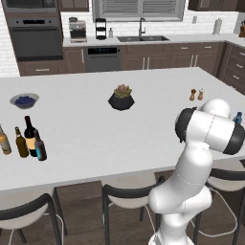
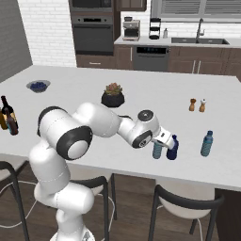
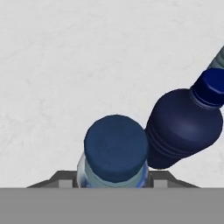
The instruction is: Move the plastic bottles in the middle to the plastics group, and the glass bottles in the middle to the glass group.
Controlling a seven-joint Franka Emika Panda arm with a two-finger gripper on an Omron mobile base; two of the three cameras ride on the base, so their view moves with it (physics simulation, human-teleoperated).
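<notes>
A home kitchen: wall oven [image 1: 36,36], sink [image 1: 142,38], dishwasher [image 1: 102,58], coffee machine [image 1: 77,30], island counter [image 1: 95,129] with stools [image 1: 125,196].

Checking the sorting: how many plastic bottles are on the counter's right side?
3: a light-blue bottle in the jaws, a dark-blue bottle touching it, a slimmer blue bottle farther right.

The arm reaches out low toward three o'clock in the right base view, its end effector [image 2: 161,142] open around a bottle.

Matt white countertop [image 3: 65,65] — translucent plastic bottle [image 3: 114,155]
</notes>
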